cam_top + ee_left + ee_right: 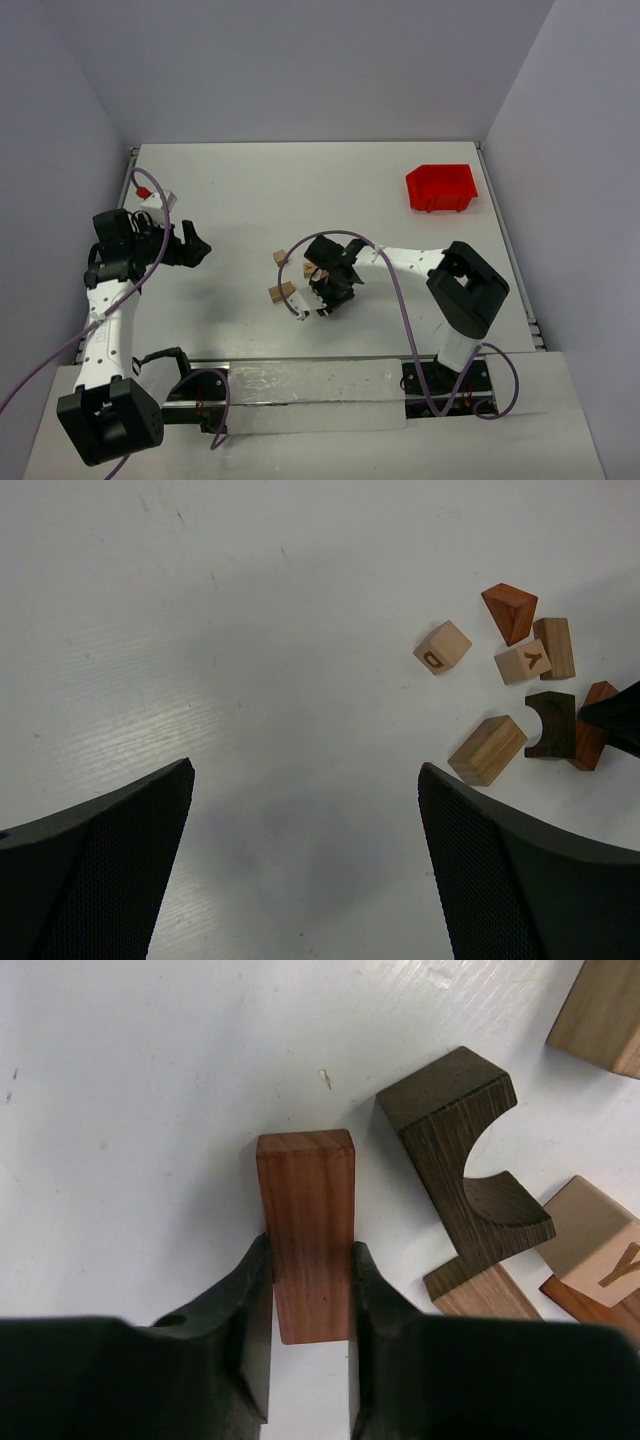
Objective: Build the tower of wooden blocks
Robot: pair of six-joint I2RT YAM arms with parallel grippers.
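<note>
Top external | white tbl [300, 190], pale walls [300, 60] | R fingers [248, 1305] grip brown bar [305, 1210]

One overhead view, two wrist views
The top camera looks down over the whole tabletop [300, 190] from above its near edge; both wrist cameras face down, the right very close, sharing the wood blocks [523, 662] at mid-tabletop

white table [300, 190] under me: red bin [441, 187] at 1 o'clock, far side. wood blocks [522, 661] loose in one cluster near centre. dark arch [470, 1190] lies flat, red-brown bar [305, 1220] at its 3 o'clock, apart. tan bar [487, 750] and red wedge [509, 610] alongside.
</note>
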